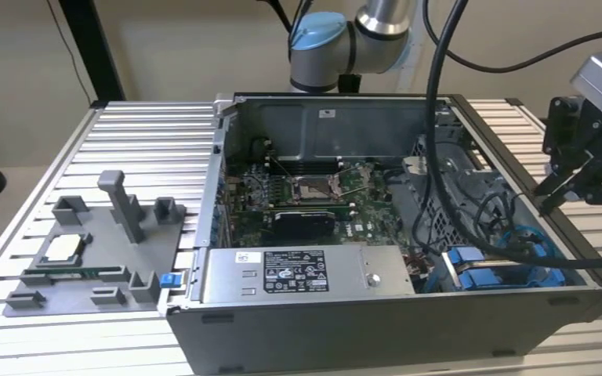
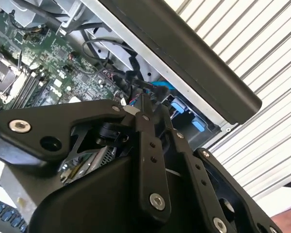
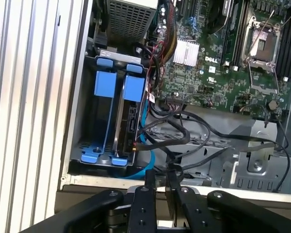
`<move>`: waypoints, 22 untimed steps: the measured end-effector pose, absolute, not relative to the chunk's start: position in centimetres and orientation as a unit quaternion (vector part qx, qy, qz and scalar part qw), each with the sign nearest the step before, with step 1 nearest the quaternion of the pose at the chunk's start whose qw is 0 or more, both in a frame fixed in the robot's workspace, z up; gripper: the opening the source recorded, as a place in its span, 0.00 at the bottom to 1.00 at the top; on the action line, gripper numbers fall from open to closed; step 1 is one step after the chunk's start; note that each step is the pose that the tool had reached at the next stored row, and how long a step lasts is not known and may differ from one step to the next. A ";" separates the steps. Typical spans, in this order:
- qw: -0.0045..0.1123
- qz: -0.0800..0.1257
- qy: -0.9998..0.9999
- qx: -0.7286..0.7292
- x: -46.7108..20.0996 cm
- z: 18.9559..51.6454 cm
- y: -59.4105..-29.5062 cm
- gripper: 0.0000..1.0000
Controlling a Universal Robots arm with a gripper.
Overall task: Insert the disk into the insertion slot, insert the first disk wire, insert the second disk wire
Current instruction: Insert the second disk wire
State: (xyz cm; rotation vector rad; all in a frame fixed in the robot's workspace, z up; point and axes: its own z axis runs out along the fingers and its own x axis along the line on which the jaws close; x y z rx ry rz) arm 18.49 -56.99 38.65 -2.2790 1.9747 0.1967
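Hovering above the open grey sheet-metal PC case (image 1: 385, 329) at the exterior view's right, the black two-fingered gripper (image 1: 549, 197) (image 3: 160, 177) has its jaws drawn narrow, almost together; whether anything is pinched between them, I cannot tell. The flat rectangular disk (image 3: 125, 121), clipped in its bright blue plastic carrier frame, stands on edge inside the narrow grey metal insertion slot (image 3: 85, 121). A light-blue wire (image 3: 148, 165) curves beside the disk's end.

The arm (image 1: 376, 19) holds its end effector (image 1: 558, 196) angled downward.

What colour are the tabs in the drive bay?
The tabs are bright blue, clearest in the first wrist view.
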 end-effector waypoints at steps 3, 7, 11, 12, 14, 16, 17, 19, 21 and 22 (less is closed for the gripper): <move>0.059 0.063 0.647 -0.757 18.8 38.3 -57.0 1.00; 0.059 0.060 0.641 -0.763 19.1 37.7 -56.9 1.00; 0.061 0.056 0.635 -0.768 19.4 37.4 -56.9 1.00; 0.062 0.056 0.633 -0.770 19.4 37.3 -56.9 1.00; 0.063 0.055 0.631 -0.772 19.6 37.3 -56.9 1.00; 0.063 0.055 0.629 -0.773 19.7 37.2 -56.9 1.00; 0.063 0.055 0.629 -0.773 19.7 37.2 -56.9 1.00; 0.063 0.055 0.629 -0.773 19.7 37.2 -56.9 0.00; 0.063 0.055 0.629 -0.773 19.7 37.2 -56.9 0.00; 0.063 0.055 0.629 -0.773 19.7 37.2 -56.9 0.00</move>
